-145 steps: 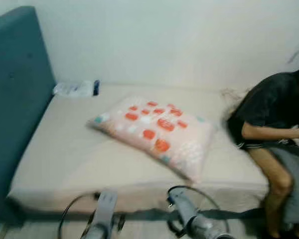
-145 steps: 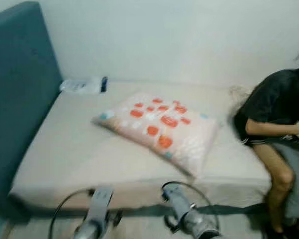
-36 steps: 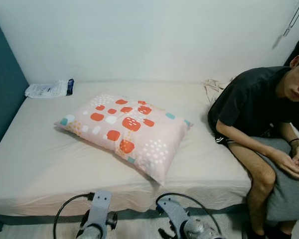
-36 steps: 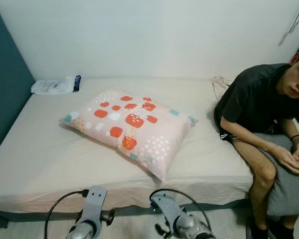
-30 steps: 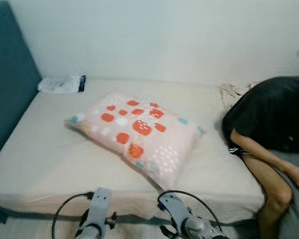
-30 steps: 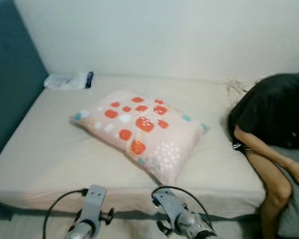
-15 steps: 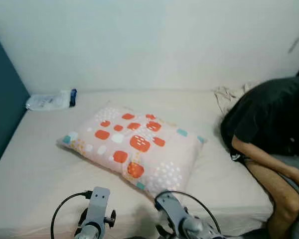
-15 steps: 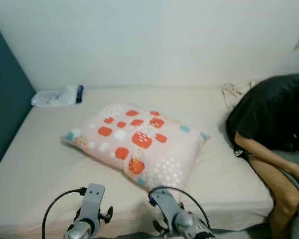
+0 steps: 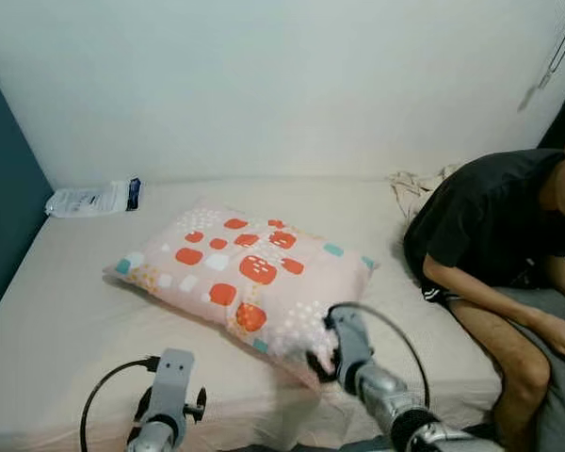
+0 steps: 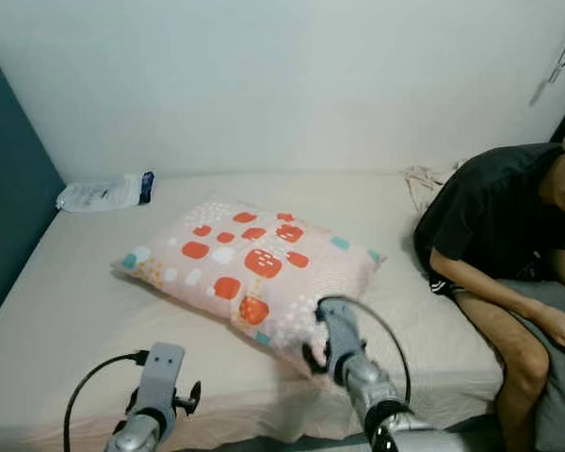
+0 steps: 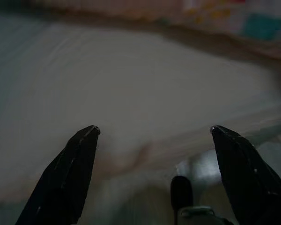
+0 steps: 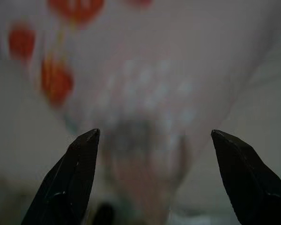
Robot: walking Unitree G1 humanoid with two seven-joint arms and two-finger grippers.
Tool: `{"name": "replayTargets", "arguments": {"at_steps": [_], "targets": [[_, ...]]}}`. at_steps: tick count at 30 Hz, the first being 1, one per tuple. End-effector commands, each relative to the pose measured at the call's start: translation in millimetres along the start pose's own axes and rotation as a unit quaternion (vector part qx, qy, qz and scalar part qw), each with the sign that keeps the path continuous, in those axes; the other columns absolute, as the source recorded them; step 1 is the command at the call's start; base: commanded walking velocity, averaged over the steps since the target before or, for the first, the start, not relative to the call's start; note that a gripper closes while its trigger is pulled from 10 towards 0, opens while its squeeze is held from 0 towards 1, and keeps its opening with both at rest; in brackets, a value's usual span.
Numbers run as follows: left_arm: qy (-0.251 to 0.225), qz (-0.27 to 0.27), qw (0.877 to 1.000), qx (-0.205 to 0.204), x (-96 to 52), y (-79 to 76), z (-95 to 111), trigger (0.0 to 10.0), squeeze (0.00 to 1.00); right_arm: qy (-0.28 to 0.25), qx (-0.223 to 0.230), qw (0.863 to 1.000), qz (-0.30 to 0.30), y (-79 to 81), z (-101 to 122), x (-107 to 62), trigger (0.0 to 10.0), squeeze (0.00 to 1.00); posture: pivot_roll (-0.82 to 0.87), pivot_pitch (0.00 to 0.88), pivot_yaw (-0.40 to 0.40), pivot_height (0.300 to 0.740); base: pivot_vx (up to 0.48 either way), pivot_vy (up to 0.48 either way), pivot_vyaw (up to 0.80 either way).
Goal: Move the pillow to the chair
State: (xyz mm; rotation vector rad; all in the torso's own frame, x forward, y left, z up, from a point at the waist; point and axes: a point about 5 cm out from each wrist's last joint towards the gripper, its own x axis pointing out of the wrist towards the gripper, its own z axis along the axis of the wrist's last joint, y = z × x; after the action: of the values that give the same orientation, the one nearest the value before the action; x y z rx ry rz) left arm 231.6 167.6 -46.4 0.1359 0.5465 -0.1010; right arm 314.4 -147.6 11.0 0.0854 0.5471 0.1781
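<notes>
Beige sheeting covers the bed [image 9: 66, 311] in front of me, and a person [image 9: 494, 235] in a dark shirt sits on its right edge, near the spot I'm reaching for. The pillow [image 9: 240, 268], pink with red and teal patches, lies flat across the middle of the mattress with one corner pointing at me. My right gripper [image 12: 152, 178] is at that near corner with its fingers spread wide and nothing between them; through the right wrist camera the dotted fabric sits squarely between the two tips. I judge the step in hand to be the grasp. I'd push further in so the fingers straddle a thick fold of stuffing, not just the seam, then close firmly before lifting. My left gripper [image 11: 152, 136] hangs low over the bare sheet by the bed's front edge, fingers parted, holding nothing. A small plastic packet [image 9: 92, 198] lies at the far left corner by the wall, well apart from the pillow.
</notes>
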Motion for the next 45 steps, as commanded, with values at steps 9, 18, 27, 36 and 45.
{"name": "replayTargets", "arguments": {"at_steps": [9, 18, 27, 36, 45], "targets": [[-0.061, -0.034, 0.995, 0.067, 5.6, 6.2, 25.2, 10.0, 0.00, -0.059, 0.098, 0.993, 0.019, 4.2, 35.3, 6.0, 10.0, 0.00, 0.00, 0.090, -0.041, 0.694, 0.000, 0.000, 0.00], [-0.087, -0.023, 0.993, 0.079, 7.8, 9.9, 36.2, 10.0, 0.00, -0.044, 0.067, 0.997, 0.019, 7.6, 30.9, 6.6, 10.0, 0.00, -0.01, 0.095, -0.046, 0.694, 0.000, 0.000, 0.00], [-0.096, -0.023, 0.992, 0.079, 9.3, 8.0, 41.1, 10.0, 0.00, -0.050, 0.049, 0.997, 0.025, 8.2, 36.0, 7.0, 10.0, 0.00, -0.02, 0.091, -0.047, 0.658, 0.000, 0.000, 0.00], [-0.100, -0.021, 0.990, 0.093, 9.2, 7.1, 41.9, 10.0, 0.00, -0.061, 0.066, 0.996, 0.018, 2.1, 39.8, 6.0, 10.0, 0.00, -0.02, 0.089, -0.043, 0.625, 0.000, 0.000, 0.00], [-0.102, 0.003, 0.989, 0.110, 4.6, 15.9, 36.2, 10.0, 0.00, -0.090, 0.103, 0.991, 0.003, -10.9, 50.5, 3.5, 10.0, 0.00, -0.01, 0.115, -0.030, 0.596, 0.000, 0.000, 0.00]]}}
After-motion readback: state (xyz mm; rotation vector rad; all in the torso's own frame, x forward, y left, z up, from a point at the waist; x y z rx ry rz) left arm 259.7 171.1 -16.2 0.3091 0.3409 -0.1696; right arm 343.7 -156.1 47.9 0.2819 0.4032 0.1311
